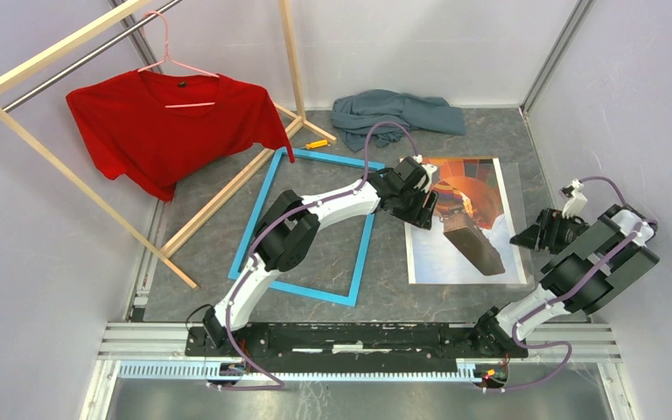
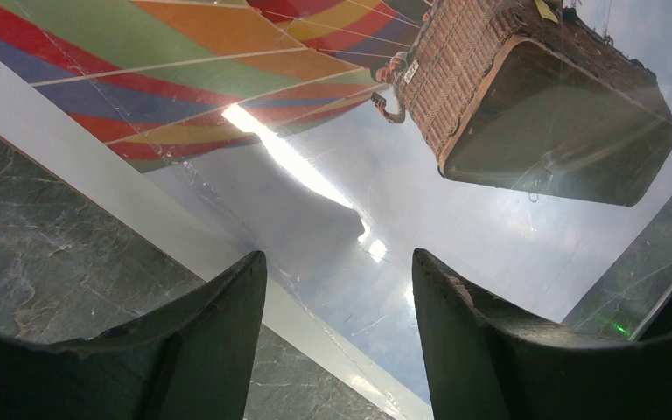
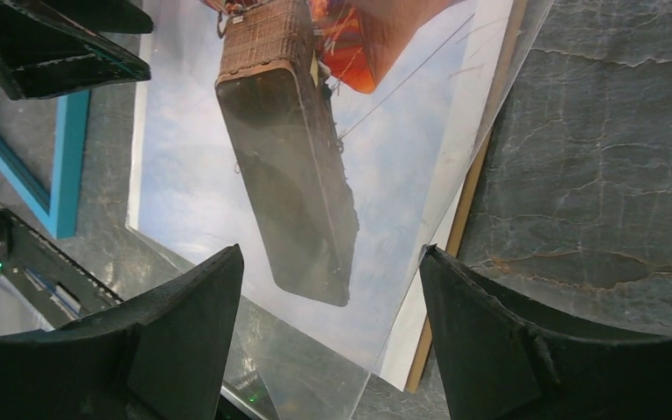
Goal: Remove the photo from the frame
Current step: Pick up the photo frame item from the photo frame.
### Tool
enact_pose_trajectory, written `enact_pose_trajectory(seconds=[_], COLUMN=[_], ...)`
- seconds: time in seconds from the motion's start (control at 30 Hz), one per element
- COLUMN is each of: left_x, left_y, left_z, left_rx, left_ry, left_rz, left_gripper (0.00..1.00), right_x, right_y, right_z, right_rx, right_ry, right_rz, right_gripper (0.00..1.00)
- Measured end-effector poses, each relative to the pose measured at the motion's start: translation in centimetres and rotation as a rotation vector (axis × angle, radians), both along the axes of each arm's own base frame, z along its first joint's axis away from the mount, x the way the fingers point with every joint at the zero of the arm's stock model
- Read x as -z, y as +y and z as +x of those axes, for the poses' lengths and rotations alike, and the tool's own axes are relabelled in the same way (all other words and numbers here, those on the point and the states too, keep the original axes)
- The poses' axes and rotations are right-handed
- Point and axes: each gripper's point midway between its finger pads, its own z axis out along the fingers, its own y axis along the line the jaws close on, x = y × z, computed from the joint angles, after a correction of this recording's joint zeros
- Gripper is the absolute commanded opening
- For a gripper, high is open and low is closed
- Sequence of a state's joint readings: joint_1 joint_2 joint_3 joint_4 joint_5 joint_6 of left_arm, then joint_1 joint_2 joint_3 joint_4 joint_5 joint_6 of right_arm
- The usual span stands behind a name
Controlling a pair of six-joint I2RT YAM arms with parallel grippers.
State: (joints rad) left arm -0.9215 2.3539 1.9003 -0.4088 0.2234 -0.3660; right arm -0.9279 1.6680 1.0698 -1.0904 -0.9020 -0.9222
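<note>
The photo lies by the tabletop's right edge, seemingly under a clear sheet. The left gripper and right gripper, both apart and empty, should lift it evenly.

Grey marbled tabletop under blue frame, balloon photo, crumpled grey-blue cloth, wooden rack base.

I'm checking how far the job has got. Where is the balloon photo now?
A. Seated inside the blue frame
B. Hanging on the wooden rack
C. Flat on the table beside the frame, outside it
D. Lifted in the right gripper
C: in the top view the photo lies flat beside the frame, and the frame's opening shows only bare tabletop.
</note>
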Motion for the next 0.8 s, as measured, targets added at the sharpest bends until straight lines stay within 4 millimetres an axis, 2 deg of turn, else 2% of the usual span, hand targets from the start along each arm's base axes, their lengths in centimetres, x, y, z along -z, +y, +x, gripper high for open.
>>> enact_pose_trajectory(seconds=[0.8], left_x=[0.09], left_y=[0.14], left_z=[0.12], left_rx=[-0.004], left_ry=[0.0], left_rz=[0.003], left_gripper=[0.69], right_x=[-0.79], right_y=[0.78], right_z=[-0.33], right_rx=[0.027], right_ry=[-0.044], right_rz=[0.115], right_gripper=[0.8])
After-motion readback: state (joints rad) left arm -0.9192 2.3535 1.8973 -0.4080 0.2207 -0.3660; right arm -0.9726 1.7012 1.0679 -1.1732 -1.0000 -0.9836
